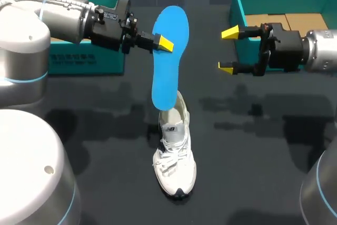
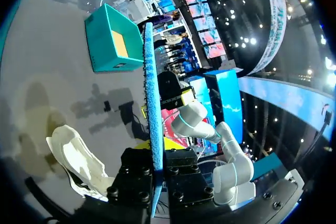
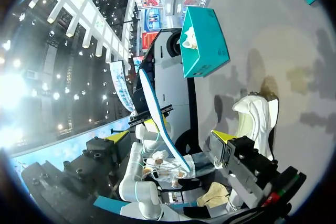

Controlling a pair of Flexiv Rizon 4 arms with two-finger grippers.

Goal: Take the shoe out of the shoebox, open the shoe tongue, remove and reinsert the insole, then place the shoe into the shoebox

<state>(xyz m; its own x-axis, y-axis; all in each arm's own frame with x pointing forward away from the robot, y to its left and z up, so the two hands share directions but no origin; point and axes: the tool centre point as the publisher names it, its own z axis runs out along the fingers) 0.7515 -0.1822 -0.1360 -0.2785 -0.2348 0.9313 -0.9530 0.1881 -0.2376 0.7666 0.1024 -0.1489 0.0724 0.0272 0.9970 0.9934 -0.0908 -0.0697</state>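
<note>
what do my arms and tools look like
Both the left arm and right arm are rounded silver-grey links with thin light-blue rings at the joints. The left tool and right tool have blocky black bodies and two fingers with bright yellow tips.

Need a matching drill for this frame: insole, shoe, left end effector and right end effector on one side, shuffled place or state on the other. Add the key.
Column A
1. insole
2. shoe
3. left end effector
4. right end effector

Column B
a. open, holding nothing
b. white, standing on the table
c. shut on the insole
d. blue, held in the air over the shoe

Pairs: 1-d, 2-b, 3-c, 4-a
</note>
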